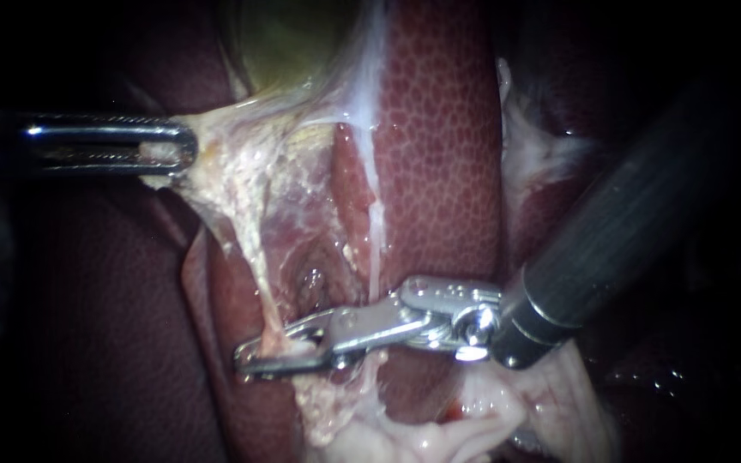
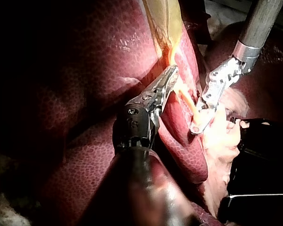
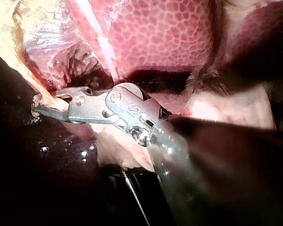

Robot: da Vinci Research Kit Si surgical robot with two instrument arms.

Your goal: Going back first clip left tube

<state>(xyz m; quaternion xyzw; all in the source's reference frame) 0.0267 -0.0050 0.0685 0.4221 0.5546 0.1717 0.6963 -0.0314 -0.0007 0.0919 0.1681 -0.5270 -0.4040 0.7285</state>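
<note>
While left instrument (image 1: pixel 186 146) claw pinches pale tissue (image 1: pixel 233 163), stretching left tube (image 1: pixel 255 266) across liver (image 1: pixel 439 154), my right instrument (image 1: pixel 250 358) claw is clamped on tube's lower end. I'd spread claw fully, then withdraw straight along shaft, no tugging.

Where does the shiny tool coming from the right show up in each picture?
Endoscope view: the right instrument comes in from the right, its tip low and left of centre, at the pale tube.
Left wrist view: beyond the left instrument, whose jaws grip pale tissue; tip at the same tube.
Right wrist view: the view's own instrument, tip at the tube.
Shared landmark: the pale tube.
</note>
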